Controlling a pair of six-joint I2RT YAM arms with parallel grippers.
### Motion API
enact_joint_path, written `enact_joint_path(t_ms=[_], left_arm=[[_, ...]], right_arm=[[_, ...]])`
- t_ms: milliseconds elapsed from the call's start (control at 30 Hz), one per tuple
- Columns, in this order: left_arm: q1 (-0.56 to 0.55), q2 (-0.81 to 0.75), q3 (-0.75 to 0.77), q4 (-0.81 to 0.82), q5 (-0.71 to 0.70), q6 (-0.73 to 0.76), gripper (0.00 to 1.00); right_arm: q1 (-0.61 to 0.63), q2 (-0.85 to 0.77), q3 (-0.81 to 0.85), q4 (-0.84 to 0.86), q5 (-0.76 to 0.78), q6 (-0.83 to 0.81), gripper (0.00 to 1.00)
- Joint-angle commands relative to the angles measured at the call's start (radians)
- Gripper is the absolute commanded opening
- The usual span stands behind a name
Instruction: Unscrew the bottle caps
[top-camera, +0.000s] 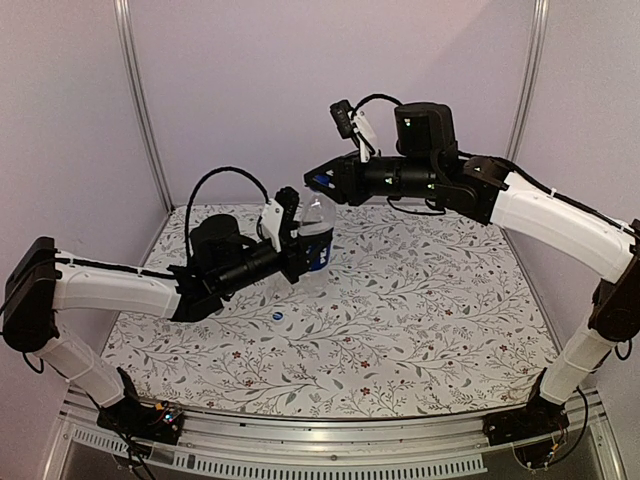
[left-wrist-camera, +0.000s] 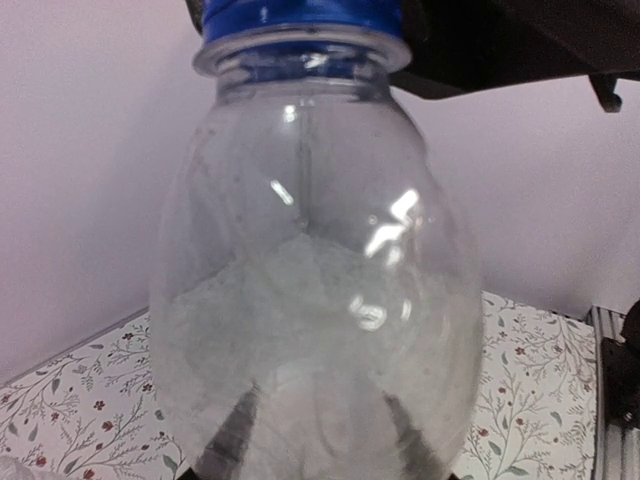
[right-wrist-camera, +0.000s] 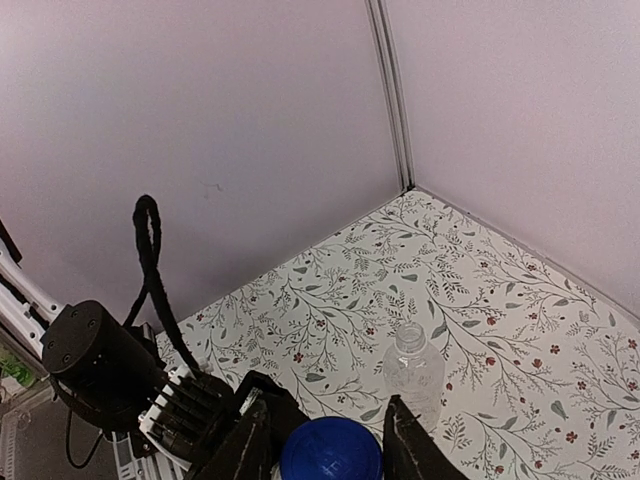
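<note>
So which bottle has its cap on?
The raised bottle in the left gripper: its blue cap sits in the right gripper. The standing bottle on the table is uncapped.

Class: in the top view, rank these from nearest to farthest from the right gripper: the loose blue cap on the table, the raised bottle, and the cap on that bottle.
1. Cap on the bottle: between the right gripper's fingers.
2. Raised bottle: directly beneath that cap.
3. Loose cap: down on the table, nearer the front and left.
</note>
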Motion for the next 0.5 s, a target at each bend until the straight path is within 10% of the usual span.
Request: enact_joint_path(t_ms=[0, 467], left_arm=[[-0.011, -0.028, 0.014, 0.004, -0.008, 0.016, 0.27], [-0.012, -0.034, 0.008, 0.013, -0.002, 0.019, 0.27]], right_arm=[[0.007, 0.01, 0.011, -0.001, 0.001, 0.001, 0.36], [0.007, 0.012, 0.007, -0.004, 0.009, -0.005, 0.21]])
